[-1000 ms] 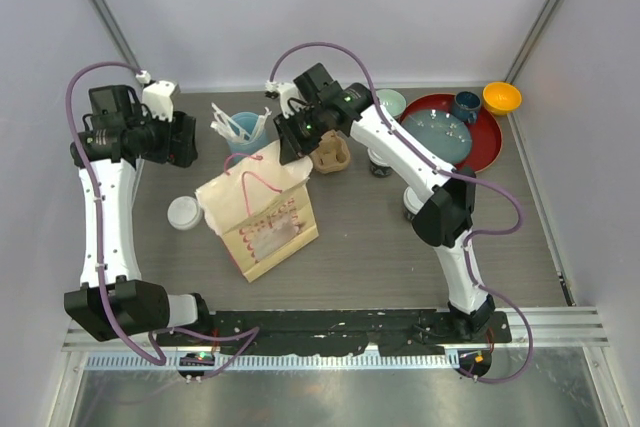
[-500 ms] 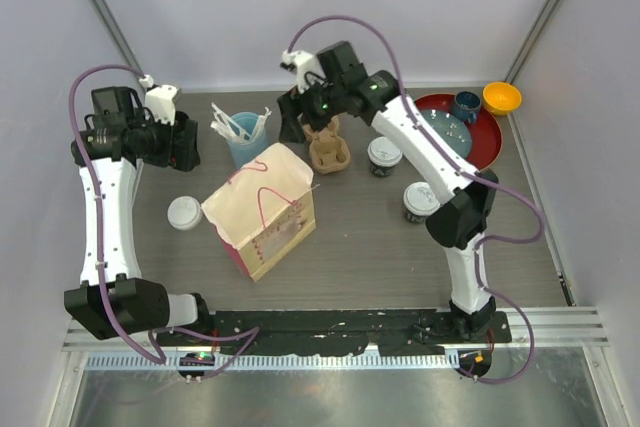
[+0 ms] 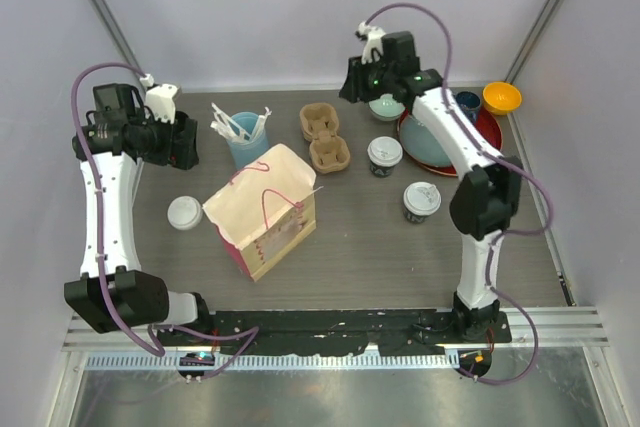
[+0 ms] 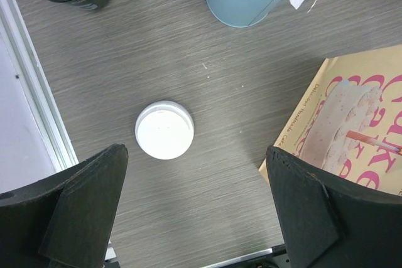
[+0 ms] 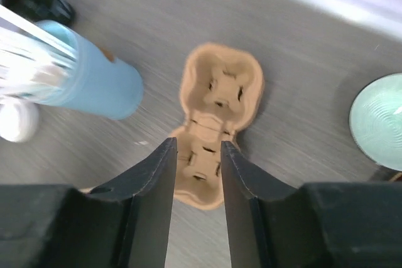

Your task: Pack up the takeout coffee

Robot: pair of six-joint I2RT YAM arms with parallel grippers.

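Where the right arm reaches to the back of the tabletop [image 3: 360, 247], the right pincer [image 5: 198, 149] is seen with its fingers drawn narrow. Only a slim gap is left between them, and nothing is held. The brown pulp cup carrier [image 5: 217, 114] is seen below and beyond the fingertips, with both of its wells bare.

The takeout coffee is found right of centre on the tabletop. One black cup with a white lid [image 3: 384, 155] is stood just right of the carrier. The second lidded cup [image 3: 421, 200] is stood nearer the arm bases, to the right of the first and apart from it. Both are upright, and neither is touched by a pincer.

At the left side, the left pincer [image 4: 195, 155] is spread wide and is empty. A round white lid [image 4: 164, 130] is seen on the tabletop beneath it, between the two fingers in the wrist view.

A paper bag [image 3: 265, 209] with pink handles and pink print is stood left of centre, between the lid and the cups. A light-blue cup of white utensils [image 3: 245, 137] is placed just behind the bag. At the back right, a red tray [image 3: 485, 152] carries a teal plate [image 3: 440, 135] and a dark-blue mug [image 3: 467, 104]. An orange bowl [image 3: 501, 98] is set beside it.
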